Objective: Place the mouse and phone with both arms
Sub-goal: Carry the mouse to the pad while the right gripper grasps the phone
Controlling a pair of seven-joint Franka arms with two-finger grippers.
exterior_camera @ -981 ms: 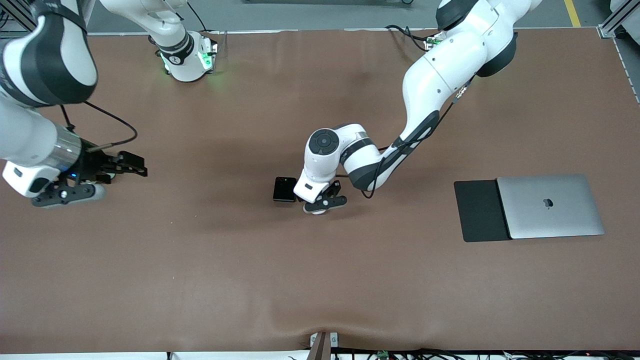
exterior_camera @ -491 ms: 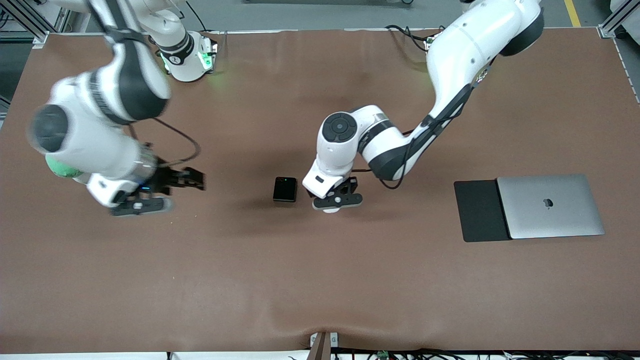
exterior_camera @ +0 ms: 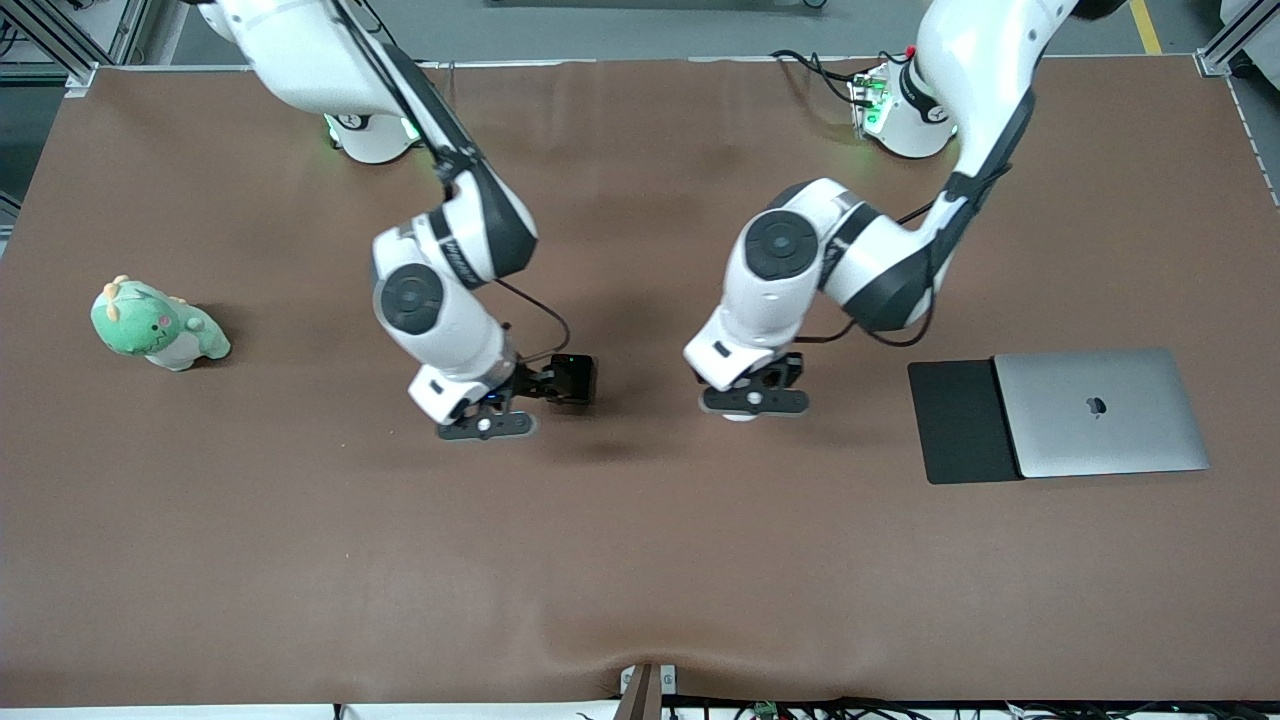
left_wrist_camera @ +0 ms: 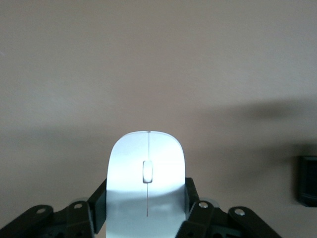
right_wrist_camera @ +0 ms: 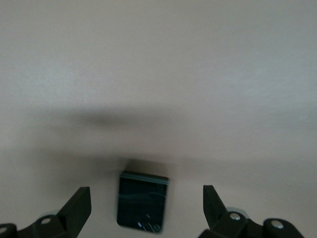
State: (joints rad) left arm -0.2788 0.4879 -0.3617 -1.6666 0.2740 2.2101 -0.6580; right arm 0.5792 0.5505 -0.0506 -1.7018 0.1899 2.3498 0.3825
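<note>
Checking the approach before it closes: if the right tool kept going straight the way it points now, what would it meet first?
The phone. The right tool is open, and the phone lies on the table between its fingers. How much gap remains above it is unclear.

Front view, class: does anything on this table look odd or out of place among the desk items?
A green plush toy lies at the right arm's end of the table, alone. It looks odd beside the phone, the held mouse, the laptop and the black mat. Nothing looks spilled or damaged.
</note>
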